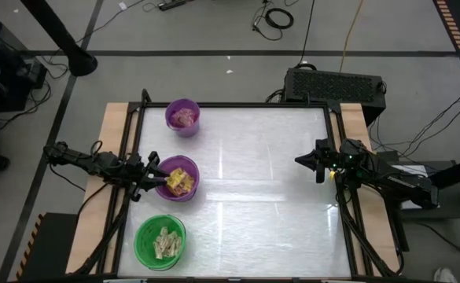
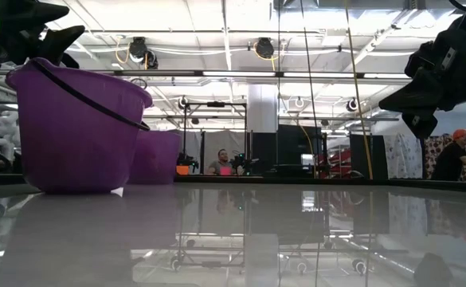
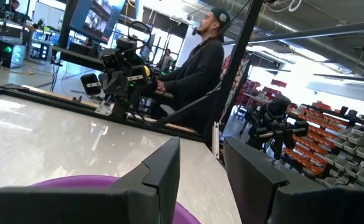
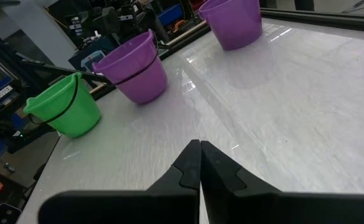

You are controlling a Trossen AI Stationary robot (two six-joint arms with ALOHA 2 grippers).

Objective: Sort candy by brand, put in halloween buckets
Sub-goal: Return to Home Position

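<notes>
Three buckets stand along the table's left side. The small purple bucket [image 1: 183, 117] holds pink-red packets. The wider purple bucket [image 1: 178, 178] holds yellow packets [image 1: 180, 181]. The green bucket [image 1: 160, 241] holds pale tan pieces [image 1: 165, 242]. My left gripper [image 1: 157, 179] hangs mostly shut over the wider purple bucket's left rim [image 3: 76, 183]; nothing lies between its fingers [image 3: 200, 180]. My right gripper [image 1: 304, 161] is shut and empty [image 4: 200, 162]. It hovers above the bare table near the right edge, pointing toward the buckets.
The white tabletop [image 1: 245, 196] between the buckets and my right gripper shows no loose candy. A person [image 3: 200, 62] sits beyond the table's right side. A black box [image 1: 336, 85] lies past the far right corner. Metal frame rails run along the table's left and right edges.
</notes>
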